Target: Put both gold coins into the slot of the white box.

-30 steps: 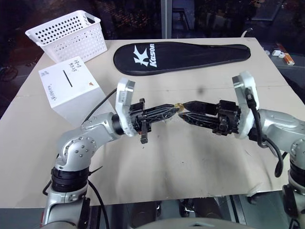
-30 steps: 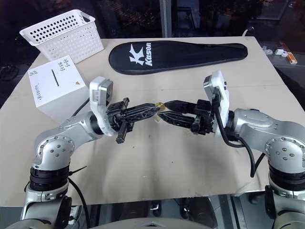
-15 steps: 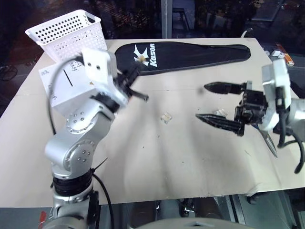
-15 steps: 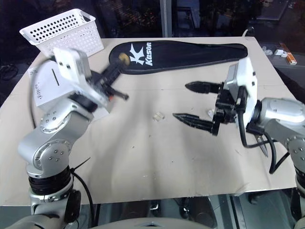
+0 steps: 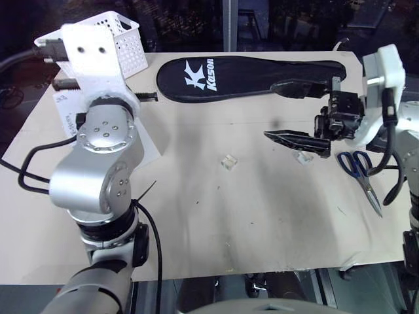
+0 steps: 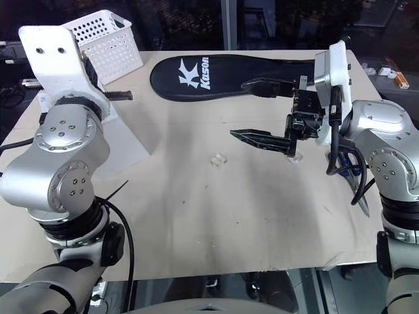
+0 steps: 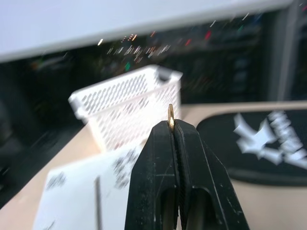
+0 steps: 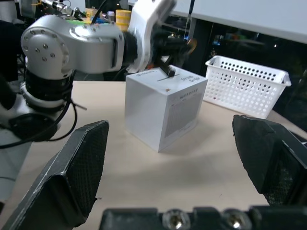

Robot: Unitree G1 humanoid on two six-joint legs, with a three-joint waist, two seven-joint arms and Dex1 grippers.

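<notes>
While your left hand (image 7: 173, 125) pinches one gold coin (image 7: 170, 116) edge-up between its pressed-together fingertips, it hovers over the white box (image 8: 165, 106), whose single black slot (image 7: 97, 197) sits on the top face, beside the one white basket (image 6: 108, 42). Your right hand (image 6: 252, 110) hangs spread wide and empty above the bench (image 5: 216, 216), two black fingers well apart. You've got one black racket cover (image 5: 249, 75) at the far side, one pair of blue-handled scissors (image 5: 358, 171) at the right, and two small clear bits (image 5: 228, 161) on the bench.
</notes>
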